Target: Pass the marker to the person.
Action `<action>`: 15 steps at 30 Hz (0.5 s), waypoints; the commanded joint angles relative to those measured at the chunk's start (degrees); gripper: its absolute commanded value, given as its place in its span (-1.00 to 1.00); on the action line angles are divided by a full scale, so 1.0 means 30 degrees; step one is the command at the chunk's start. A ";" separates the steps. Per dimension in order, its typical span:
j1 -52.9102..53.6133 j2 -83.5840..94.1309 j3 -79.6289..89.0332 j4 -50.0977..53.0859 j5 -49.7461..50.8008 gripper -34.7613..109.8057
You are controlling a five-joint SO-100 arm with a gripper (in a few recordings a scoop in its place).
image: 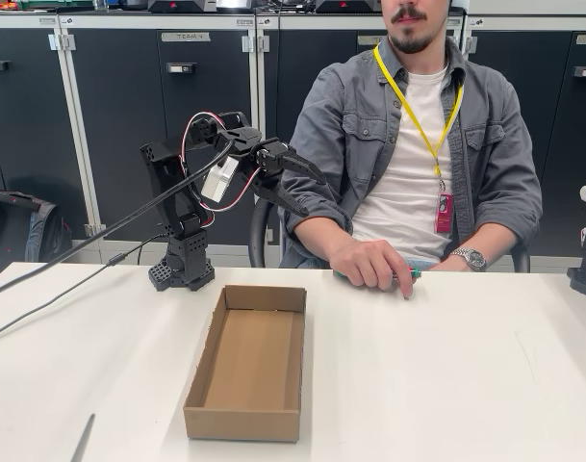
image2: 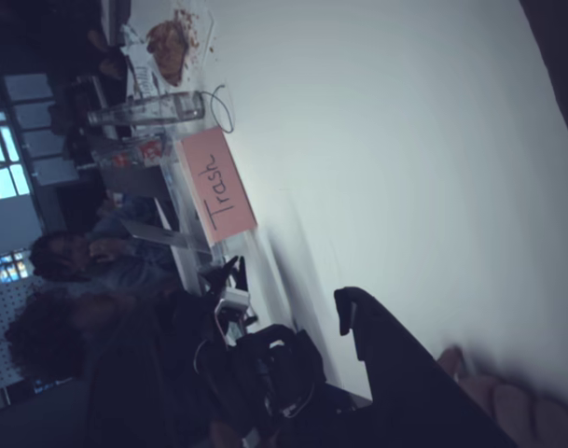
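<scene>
The person (image: 408, 154) sits behind the white table (image: 466, 375), right hand (image: 371, 263) lying flat on it. The marker (image: 414, 274) is under that hand, with just a green tip poking out on the right. My black gripper (image: 308, 190) hangs in the air to the left of the person's arm. It is open, holds nothing, and points right, well above the table. In the wrist view one dark finger (image2: 386, 359) crosses the white tabletop, and the person's fingers (image2: 507, 406) show at the bottom right.
An open cardboard box (image: 246, 361) sits in the middle of the table in front of my base (image: 182, 269). A thin grey stick (image: 83, 439) lies at the front left edge. Cables (image: 71, 252) trail left from the arm. A pink "Trash" sign (image2: 216, 185) stands in the wrist view.
</scene>
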 commanded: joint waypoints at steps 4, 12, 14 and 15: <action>0.0205 0.1113 0.0000 0.0527 -0.0410 0.02; 0.0322 0.1377 0.0293 0.0615 -0.0557 0.02; 0.0322 0.1436 0.0410 0.0645 -0.0557 0.02; 0.0322 0.1494 0.0527 0.0645 -0.0557 0.02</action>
